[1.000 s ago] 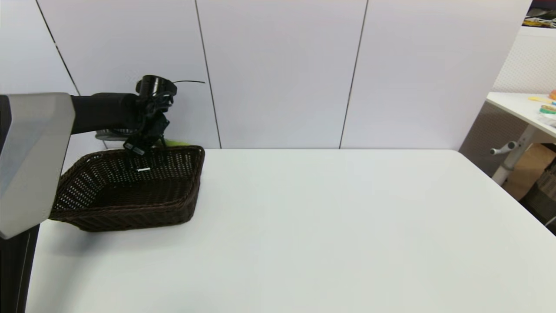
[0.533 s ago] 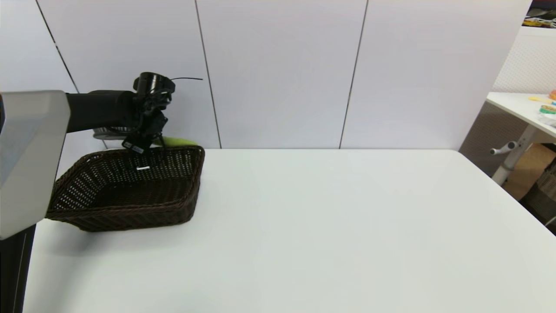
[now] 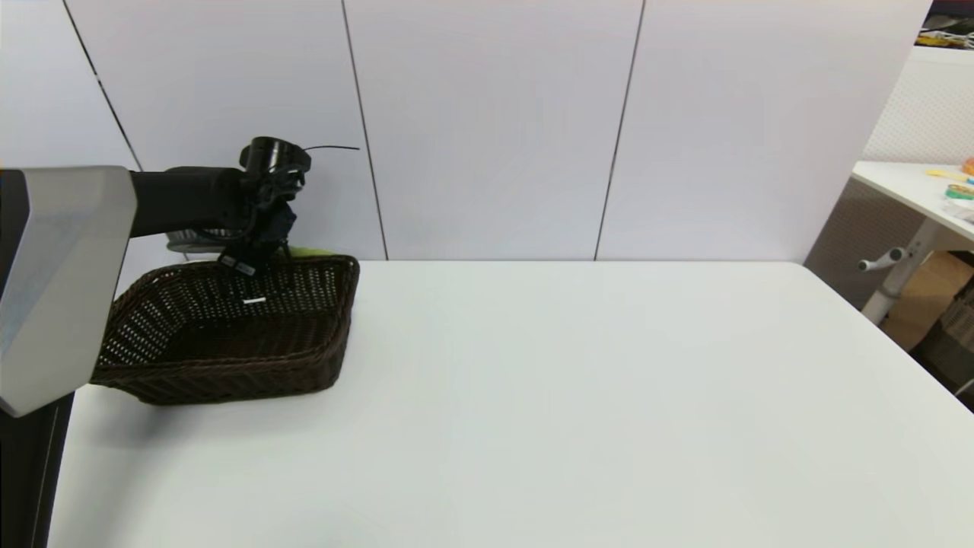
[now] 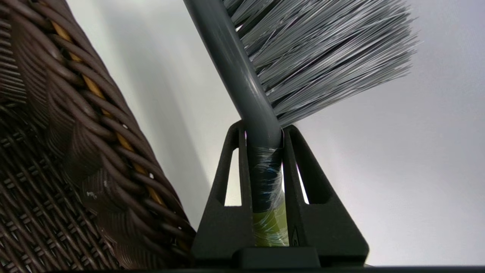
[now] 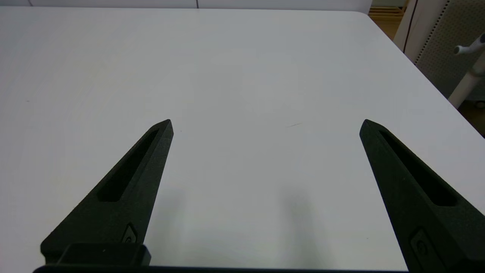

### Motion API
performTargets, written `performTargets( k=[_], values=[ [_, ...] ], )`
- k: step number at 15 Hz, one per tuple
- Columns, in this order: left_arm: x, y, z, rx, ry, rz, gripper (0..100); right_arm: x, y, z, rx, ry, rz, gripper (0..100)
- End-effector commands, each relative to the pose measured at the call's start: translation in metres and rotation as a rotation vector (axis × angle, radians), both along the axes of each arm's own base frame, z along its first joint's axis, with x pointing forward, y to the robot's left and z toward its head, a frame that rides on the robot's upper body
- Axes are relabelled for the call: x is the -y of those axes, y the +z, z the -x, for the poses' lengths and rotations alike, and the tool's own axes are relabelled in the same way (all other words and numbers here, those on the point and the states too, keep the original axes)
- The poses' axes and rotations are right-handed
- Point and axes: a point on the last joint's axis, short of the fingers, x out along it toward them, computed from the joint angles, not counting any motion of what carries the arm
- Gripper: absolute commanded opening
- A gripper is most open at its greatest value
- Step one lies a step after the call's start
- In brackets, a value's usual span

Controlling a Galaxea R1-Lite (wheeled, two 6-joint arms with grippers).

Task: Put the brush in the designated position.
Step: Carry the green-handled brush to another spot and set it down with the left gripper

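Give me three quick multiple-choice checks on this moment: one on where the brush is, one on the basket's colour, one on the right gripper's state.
1. Where is the brush?
A. Lying on the table's middle
B. Held by the left gripper at the basket's far rim
C. In the right gripper

2. What colour is the wicker basket?
A. Dark brown
B. White
C. Red

3. How is the right gripper?
A. Shut on the brush
B. Shut on nothing
C. Open, holding nothing

Answers:
1 B: the left wrist view shows the fingers clamped on the handle, wicker alongside.
2 A: the weave is dark brown in both views.
3 C: its fingers stand wide apart above the bare white table.
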Motion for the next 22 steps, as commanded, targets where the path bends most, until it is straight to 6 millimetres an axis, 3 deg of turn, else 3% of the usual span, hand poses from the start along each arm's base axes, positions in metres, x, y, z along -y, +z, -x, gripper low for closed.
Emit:
performTargets(
  k=[1, 22],
  values=[
    [0.0005, -0.0089, -0.0035, -0.014, 0.008, 0.001, 0, 0.0000, -0.0004, -0.0002, -0.002, 0.001, 0.001, 100],
    [0.0003, -0.0053, -0.0021, -0.003, 0.013, 0.006, 0, 0.0000, -0.0004, -0.0002, -0.002, 0.001, 0.001, 100]
  ],
)
